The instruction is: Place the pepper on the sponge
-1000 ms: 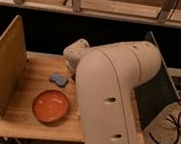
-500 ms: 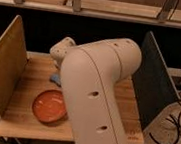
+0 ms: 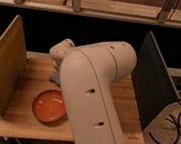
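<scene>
My big white arm (image 3: 93, 94) fills the middle of the camera view and reaches over the wooden table (image 3: 116, 110). Its far end, the wrist (image 3: 62, 49), sits above the table's back left part. The gripper is hidden behind the arm, somewhere below that wrist. Only a small blue-grey corner of the sponge (image 3: 55, 79) peeks out at the arm's left edge, just behind the plate. The pepper is out of view.
A round orange plate (image 3: 49, 106) lies at the front left of the table, partly covered by the arm. A tall wooden panel (image 3: 4, 67) walls the left side and a dark panel (image 3: 151, 77) the right. Cables lie on the floor at right.
The arm has swung further left across the table. It now covers most of the sponge and the plate's right edge, which showed more before.
</scene>
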Motion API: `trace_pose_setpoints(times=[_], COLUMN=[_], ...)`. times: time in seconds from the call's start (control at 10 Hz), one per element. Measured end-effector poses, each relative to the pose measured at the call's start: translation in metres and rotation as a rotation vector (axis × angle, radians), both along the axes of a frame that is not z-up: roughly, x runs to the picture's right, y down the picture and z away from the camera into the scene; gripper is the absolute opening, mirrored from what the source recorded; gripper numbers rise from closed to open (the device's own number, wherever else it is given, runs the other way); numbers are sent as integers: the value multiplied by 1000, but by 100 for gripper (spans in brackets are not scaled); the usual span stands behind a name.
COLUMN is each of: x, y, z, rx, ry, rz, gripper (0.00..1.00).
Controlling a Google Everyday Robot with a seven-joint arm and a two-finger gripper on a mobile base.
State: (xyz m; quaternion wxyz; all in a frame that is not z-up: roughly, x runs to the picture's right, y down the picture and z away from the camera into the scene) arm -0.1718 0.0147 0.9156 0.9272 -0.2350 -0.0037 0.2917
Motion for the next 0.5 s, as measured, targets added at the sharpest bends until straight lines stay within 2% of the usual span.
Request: trace_pose_setpoints(times=[0.5], x=[0], y=[0], z=[0], rx=[0], ry=[0], rz=[0], gripper=[64])
